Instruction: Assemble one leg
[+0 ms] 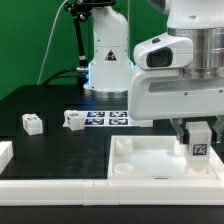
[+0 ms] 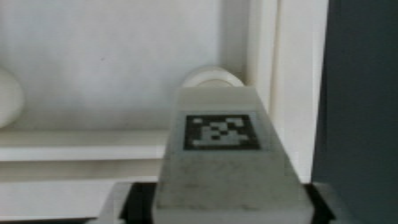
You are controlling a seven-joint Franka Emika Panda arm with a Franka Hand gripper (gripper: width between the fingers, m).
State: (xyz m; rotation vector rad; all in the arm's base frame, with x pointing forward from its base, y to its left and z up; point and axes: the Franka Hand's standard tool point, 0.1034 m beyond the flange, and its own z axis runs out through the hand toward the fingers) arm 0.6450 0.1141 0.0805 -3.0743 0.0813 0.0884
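Stubby white leg (image 1: 199, 143) (image 2: 217, 150), tagged, upright, clamped in gripper (image 1: 199, 136).

Matte black worktop (image 1: 40, 105) spreading wide across the foreground, plain green backdrop wall (image 1: 30, 45) rising behind the worktop's far edge, the marker board (image 1: 105, 117) lying flat near the middle of the worktop, even indoor light falling softly over the worktop's dark surface
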